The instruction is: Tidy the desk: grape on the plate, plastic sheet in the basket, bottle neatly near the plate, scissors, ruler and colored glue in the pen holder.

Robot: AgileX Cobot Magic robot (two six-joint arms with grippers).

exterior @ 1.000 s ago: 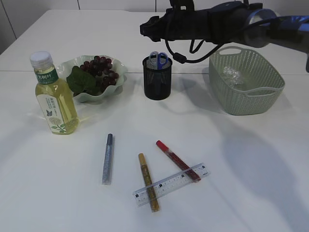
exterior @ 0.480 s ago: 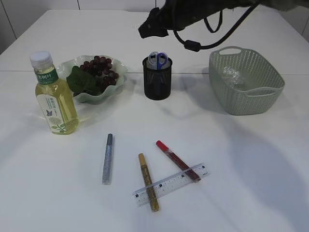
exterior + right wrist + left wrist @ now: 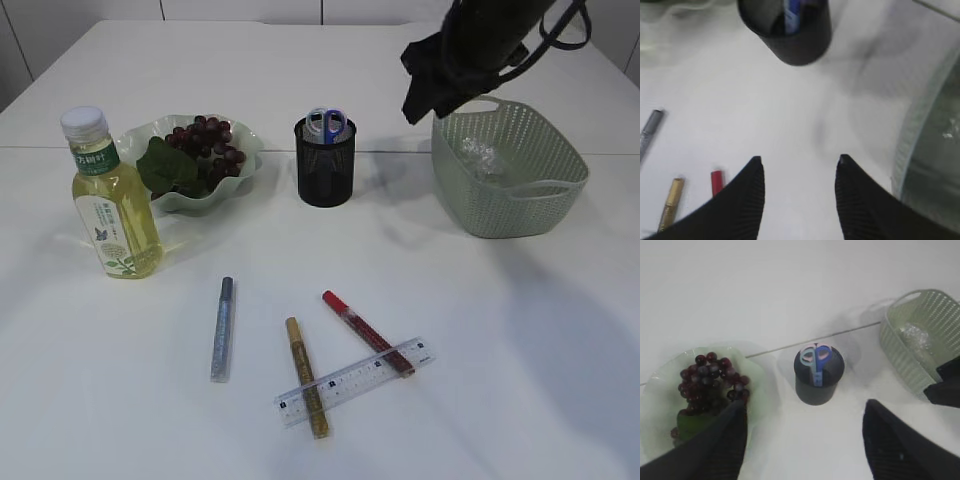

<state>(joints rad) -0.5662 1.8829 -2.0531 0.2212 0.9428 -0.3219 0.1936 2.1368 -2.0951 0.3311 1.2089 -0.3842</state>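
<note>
The purple-and-blue scissors point(image 3: 326, 123) stand in the black pen holder point(image 3: 324, 170). Grapes point(image 3: 205, 140) lie on the pale green plate point(image 3: 243, 165), with the yellow bottle point(image 3: 112, 205) upright beside it. A crumpled plastic sheet point(image 3: 478, 155) lies in the green basket point(image 3: 510, 200). The clear ruler point(image 3: 355, 382) lies across the gold glue pen point(image 3: 305, 378) and the red glue pen point(image 3: 358, 328); the silver glue pen point(image 3: 222, 328) lies to their left. My right gripper point(image 3: 425, 90) hangs open and empty between holder and basket. My left gripper point(image 3: 802, 407) is open and empty, high up and well short of the holder point(image 3: 815, 385).
The right wrist view shows the pen holder point(image 3: 790, 30), the basket's wall point(image 3: 920, 135) at the right, and the tips of the red point(image 3: 716, 181), gold point(image 3: 671, 202) and silver point(image 3: 650, 131) pens at the left. The left arm does not show in the exterior view.
My right arm has swung to the right, from above the pen holder to beside the basket's left rim. Nothing on the table has moved.
</note>
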